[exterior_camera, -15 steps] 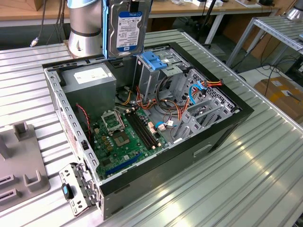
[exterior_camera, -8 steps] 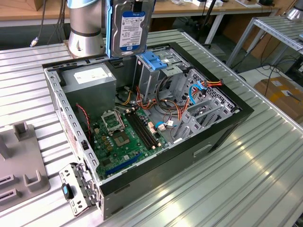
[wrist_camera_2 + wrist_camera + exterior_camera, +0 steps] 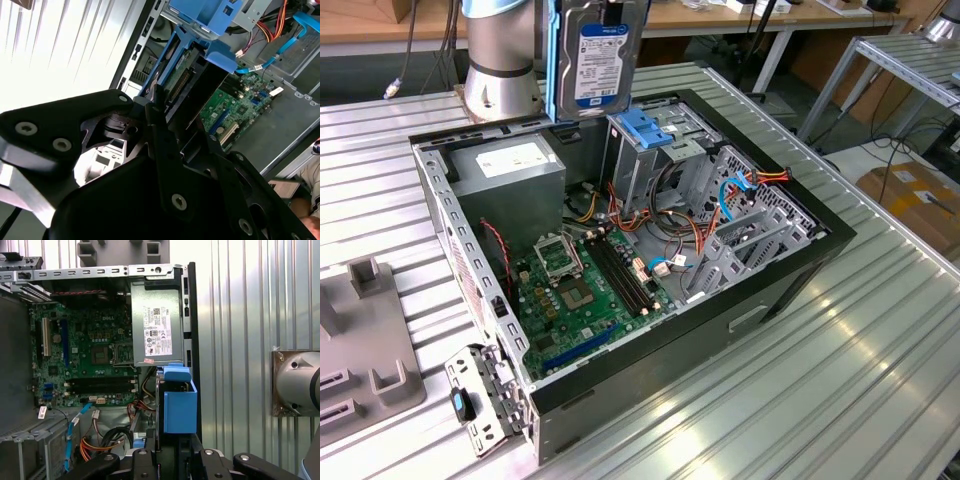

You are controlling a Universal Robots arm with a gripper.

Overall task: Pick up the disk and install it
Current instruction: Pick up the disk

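In the exterior view, a grey power-supply box with white sticker [image 3: 510,165] is sitting inside the open black computer case [image 3: 770,300]. Towards the exterior view's right of it, the flat silver-metal disk with blue side rails [image 3: 598,55] is hanging upright over the case. The second wrist view is showing the black pincer [image 3: 172,112] grasping the disk [image 3: 172,60].

Disk [image 3: 605,60]: silver, white-and-blue label, blue rails. Motherboard [image 3: 582,292] green. Power supply [image 3: 510,168] grey, white sticker.

No legible print on disk [image 3: 603,65] or power-supply sticker [image 3: 155,335]
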